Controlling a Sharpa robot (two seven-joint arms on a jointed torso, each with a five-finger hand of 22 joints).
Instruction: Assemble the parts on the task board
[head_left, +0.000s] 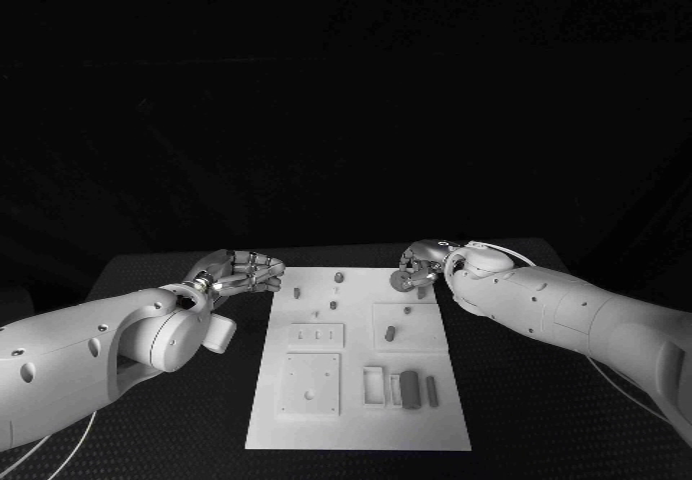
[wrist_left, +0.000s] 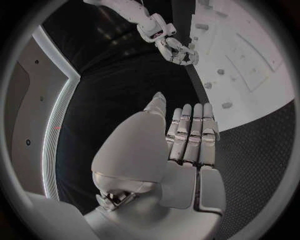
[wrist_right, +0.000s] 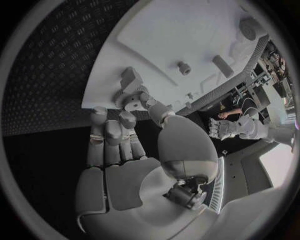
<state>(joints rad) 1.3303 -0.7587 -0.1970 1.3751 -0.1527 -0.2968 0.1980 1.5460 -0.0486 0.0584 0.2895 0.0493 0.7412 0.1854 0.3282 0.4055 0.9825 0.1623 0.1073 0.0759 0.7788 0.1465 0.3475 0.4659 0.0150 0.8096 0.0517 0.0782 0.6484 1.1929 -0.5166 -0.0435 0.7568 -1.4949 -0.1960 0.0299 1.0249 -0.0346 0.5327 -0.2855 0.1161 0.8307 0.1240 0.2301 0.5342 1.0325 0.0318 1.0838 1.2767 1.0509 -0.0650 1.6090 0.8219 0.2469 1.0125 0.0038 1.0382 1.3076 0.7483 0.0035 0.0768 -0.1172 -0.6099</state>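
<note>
The white task board (head_left: 361, 425) lies in the middle of the black table. Small grey parts stand on its far half, such as a peg (head_left: 299, 293) and another peg (head_left: 339, 277). Two dark long parts (head_left: 411, 388) lie near its front right. My right hand (head_left: 421, 265) hovers over the board's far right corner and is closing thumb and fingers on a small grey part (head_left: 405, 283); the same part (wrist_right: 130, 79) shows at the fingertips. My left hand (head_left: 238, 272) floats left of the board's far corner, its fingers (wrist_left: 190, 135) straight and holding nothing.
A square plate (head_left: 310, 383) and a slotted panel (head_left: 317, 336) are set into the board's left side. A pale open frame (head_left: 375, 384) lies beside the dark parts. Black table (head_left: 173, 430) extends on both sides of the board.
</note>
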